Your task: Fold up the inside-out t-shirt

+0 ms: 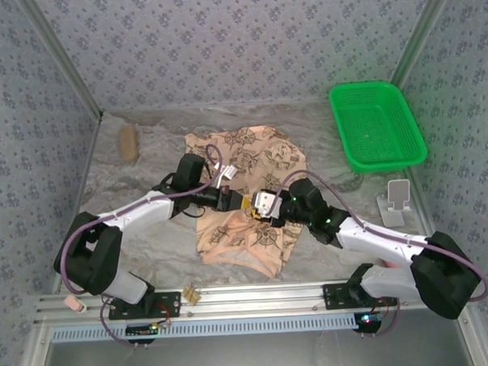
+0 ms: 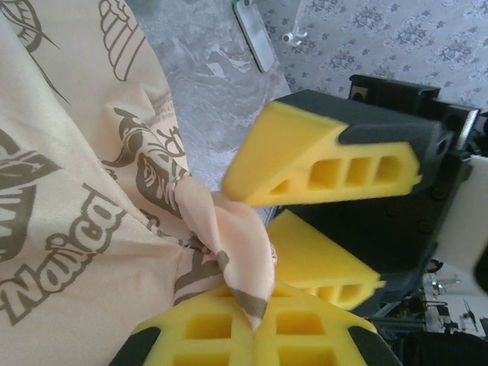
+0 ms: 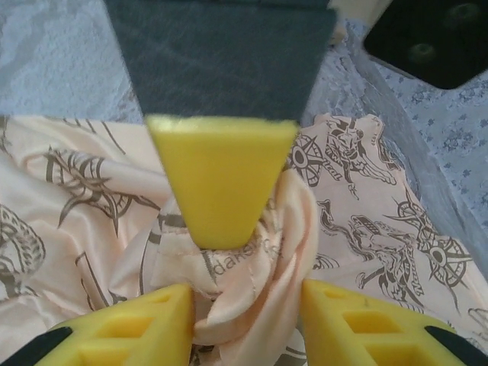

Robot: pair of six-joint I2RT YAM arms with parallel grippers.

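In the left wrist view, the inside-out t-shirt carries a dark brown printed word in outlined letters. It reads like "Nautica", but some letters are not certain. In the right wrist view, small letters on the bunched cloth read "dake"; the rest is hidden in a fold.

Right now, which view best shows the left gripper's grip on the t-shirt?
The left wrist view: the left gripper is shut on a twisted bunch of the t-shirt, seen close. The right wrist view shows that bunch partly behind the gripper's finger. The top view shows most of the t-shirt, with the pinch too small to read.
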